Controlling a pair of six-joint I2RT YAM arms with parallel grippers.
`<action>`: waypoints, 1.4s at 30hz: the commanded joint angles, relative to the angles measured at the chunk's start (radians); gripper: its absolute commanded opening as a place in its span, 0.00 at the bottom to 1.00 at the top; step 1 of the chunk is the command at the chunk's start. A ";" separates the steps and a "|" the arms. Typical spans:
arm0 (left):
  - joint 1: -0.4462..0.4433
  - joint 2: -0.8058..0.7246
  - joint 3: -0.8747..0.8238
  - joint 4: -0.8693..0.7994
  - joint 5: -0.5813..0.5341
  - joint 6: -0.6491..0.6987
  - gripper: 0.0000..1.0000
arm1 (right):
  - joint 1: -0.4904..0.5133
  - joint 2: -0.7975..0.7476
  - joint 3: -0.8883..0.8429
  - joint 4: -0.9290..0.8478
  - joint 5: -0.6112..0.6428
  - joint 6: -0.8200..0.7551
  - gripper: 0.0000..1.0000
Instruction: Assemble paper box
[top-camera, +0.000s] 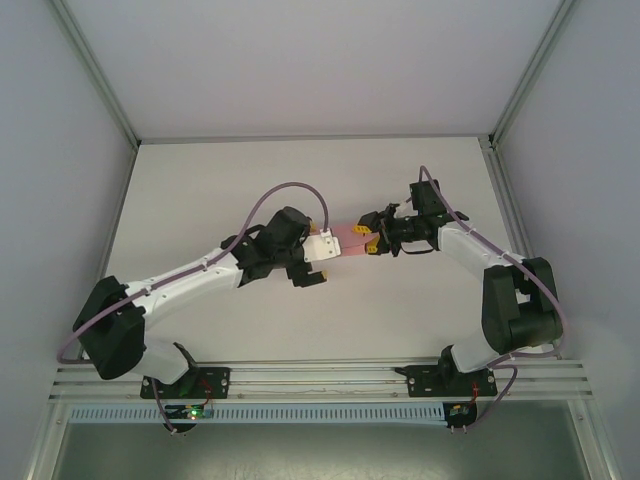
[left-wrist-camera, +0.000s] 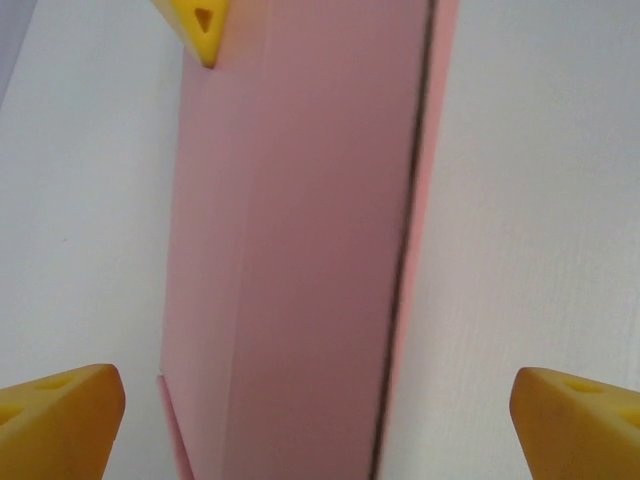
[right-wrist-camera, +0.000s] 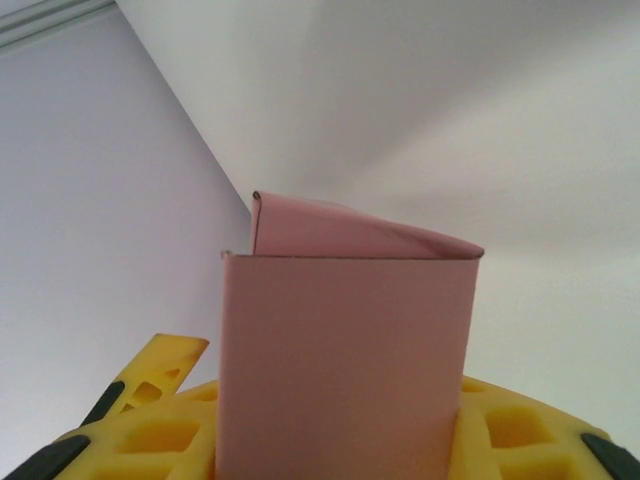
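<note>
While the paper box (top-camera: 352, 240) is showing between the two arms around the middle of the counter (top-camera: 220, 190), I'm seeing it as a slim pink sleeve of thin card. From where I'm standing I can't tell whether it is touching the surface or riding above it.

In the right wrist view the box (right-wrist-camera: 345, 350) is sticking straight out from the yellow pads, and its far end is gaping a little, with one flap curling over. I'm judging it to be very light, springy and quick to crease, with smooth faces that may slide under a loose pinch. The safest hold is looking like the broad flat faces close to a folded edge, well away from that loose flap.

The right end effector (top-camera: 372, 243) is clenching the box's right end, pads (right-wrist-camera: 520, 430) pressing on either side of the card. The left end effector (top-camera: 325, 250) is sitting at the box's other end, released. In its own view the fingertips (left-wrist-camera: 60, 410) are standing wide, straddling the box (left-wrist-camera: 300, 250) without touching it.

Left of the box, the left arm is stretching out long and low toward it. Right of the box, the right arm is folding sharply at the elbow and doubling back.
</note>
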 joint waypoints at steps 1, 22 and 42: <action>-0.009 0.026 0.038 0.013 -0.081 0.053 0.91 | -0.003 -0.034 -0.001 -0.024 -0.057 0.052 0.26; -0.001 0.089 0.103 -0.103 -0.052 0.024 0.37 | -0.068 -0.228 0.060 -0.182 0.237 -0.252 0.98; 0.057 0.312 0.304 -0.569 0.227 0.146 0.36 | 0.117 -0.569 -0.139 -0.109 0.377 -1.366 0.95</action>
